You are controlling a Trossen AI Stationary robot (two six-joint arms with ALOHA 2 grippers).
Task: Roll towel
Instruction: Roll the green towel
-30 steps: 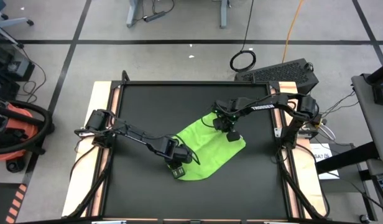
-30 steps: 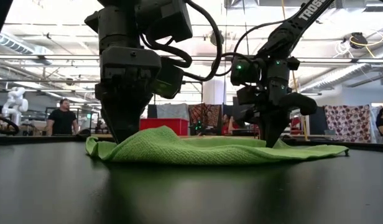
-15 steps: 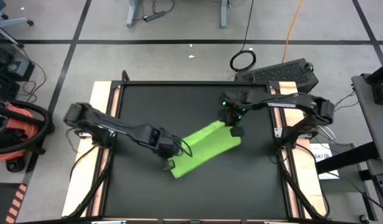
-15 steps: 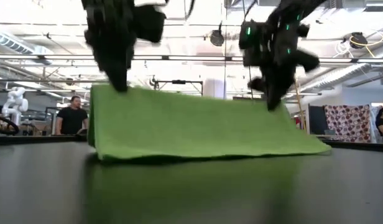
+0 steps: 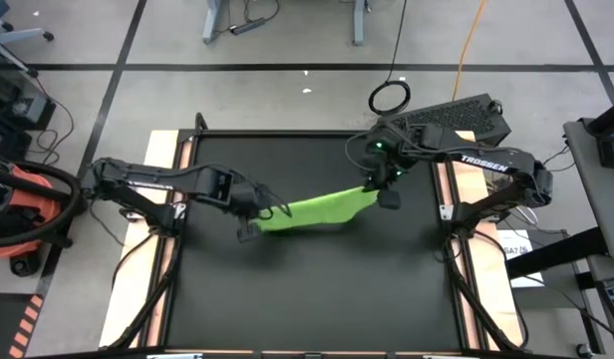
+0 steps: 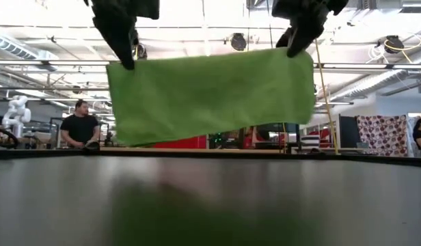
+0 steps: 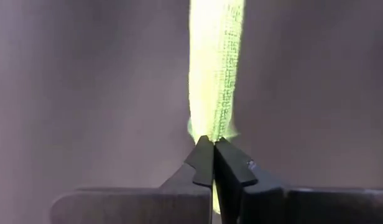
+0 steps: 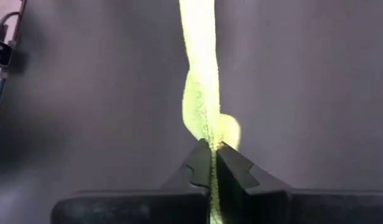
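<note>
Left gripper [image 5: 249,227] is pinched shut on one upper corner of the towel [image 5: 312,210], and the right gripper [image 5: 379,189] is clamped on the other upper corner. Between them the lime-green cloth is held stretched in the air, clear of the black table mat [image 5: 287,299]; its long axis runs from arm to arm, slanting slightly across the table in the high view, with its free edge hanging straight down in the low view. Beyond the table, a person [image 6: 78,126] in a dark shirt is seen in the room.
</note>
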